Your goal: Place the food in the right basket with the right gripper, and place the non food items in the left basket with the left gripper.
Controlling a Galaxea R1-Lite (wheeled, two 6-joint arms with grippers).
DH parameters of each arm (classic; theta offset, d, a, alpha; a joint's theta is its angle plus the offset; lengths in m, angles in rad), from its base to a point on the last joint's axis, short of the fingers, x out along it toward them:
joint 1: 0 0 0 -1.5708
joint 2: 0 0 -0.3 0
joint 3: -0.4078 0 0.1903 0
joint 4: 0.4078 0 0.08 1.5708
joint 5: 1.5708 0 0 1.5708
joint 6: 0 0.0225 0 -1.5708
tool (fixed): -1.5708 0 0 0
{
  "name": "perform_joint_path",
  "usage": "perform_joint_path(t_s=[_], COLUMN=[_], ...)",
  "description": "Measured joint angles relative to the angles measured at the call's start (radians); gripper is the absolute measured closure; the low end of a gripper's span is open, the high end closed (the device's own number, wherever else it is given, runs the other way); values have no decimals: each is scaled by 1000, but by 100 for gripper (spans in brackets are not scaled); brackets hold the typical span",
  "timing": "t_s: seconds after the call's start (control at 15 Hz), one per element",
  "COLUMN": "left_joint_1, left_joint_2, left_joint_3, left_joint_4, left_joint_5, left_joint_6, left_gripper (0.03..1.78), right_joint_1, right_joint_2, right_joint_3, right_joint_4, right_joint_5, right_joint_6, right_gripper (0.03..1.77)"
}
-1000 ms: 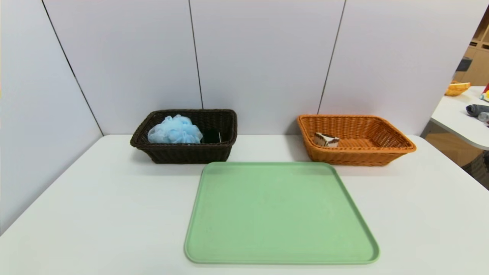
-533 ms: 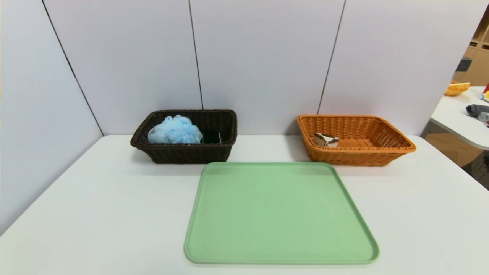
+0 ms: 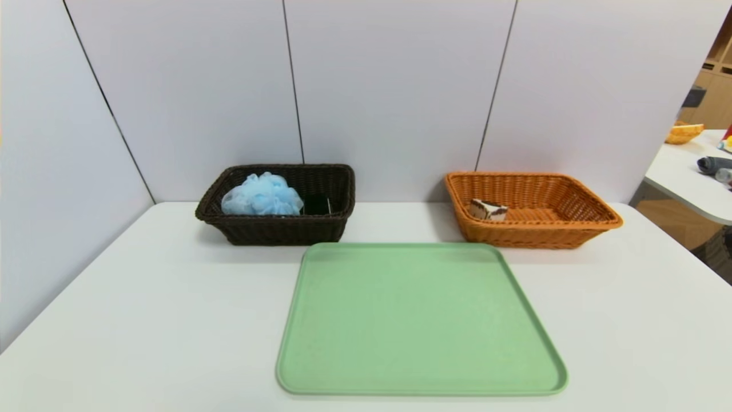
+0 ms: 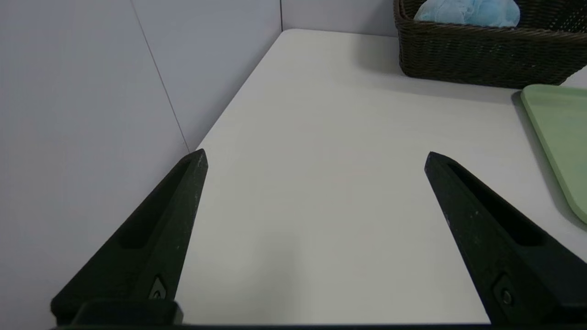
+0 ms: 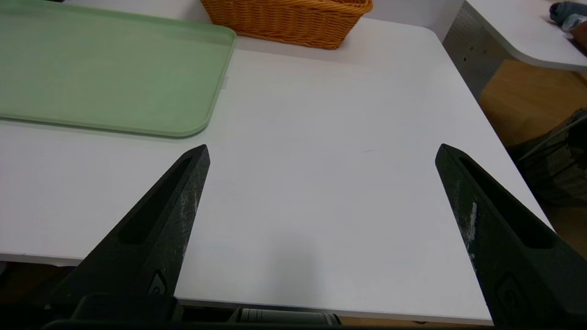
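The sorting looks finished, as far as these views show. The slice of toy cake (image 3: 488, 209) lies inside the orange-tan basket (image 3: 595, 214), toward that basket's left end, and the light-blue bath pouf (image 3: 262, 195) fills the left part of the dark brown basket (image 3: 274, 232). Just beside the pouf, deeper in the same basket, sits a dark block (image 3: 316, 205); only its black top shows against the weave, so its shape is hard to make out. The green tray (image 3: 420, 320) in the middle of the table (image 3: 143, 320) has nothing on it, and no loose item lies on the table around it. Neither arm appears in the head view. The left gripper (image 4: 314, 158) hangs over the near left part of the table, its fingers (image 4: 181, 215) spread wide with nothing between them, well short of the dark basket. The right gripper (image 5: 321, 156) hangs likewise over the near right part of the table, beside the tray's corner, fingers (image 5: 176, 206) spread wide and holding nothing. Judging from this, nothing is left to pick up, and what remains is at most for both arms to settle into a rest pose.
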Motion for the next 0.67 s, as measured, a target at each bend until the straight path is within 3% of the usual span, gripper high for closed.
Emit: perform_joint_path(t_s=[0.13,0.27,0.53,0.67], left_joint_1=[-2,-3,-3,-3], left_joint_2=[-43,-69,-85,-87], left_joint_3=[55,129,292,354], left_joint_4=[-75,-194,-494,-551], left_joint_5=[-8,-9,-16,-16], left_joint_6=[32,51,99,98], left_gripper=[12,12,12,12], right_joint_1=[-1,-1,-1,-1], right_joint_2=[-16,-23,-27,-27], right_joint_3=[21,98,420,552], right_joint_4=[-48,-195,-650,-847], right_joint_5=[14,29,38,51], right_joint_6=[2,0,-91,-113], right_gripper=[10,10,10,10])
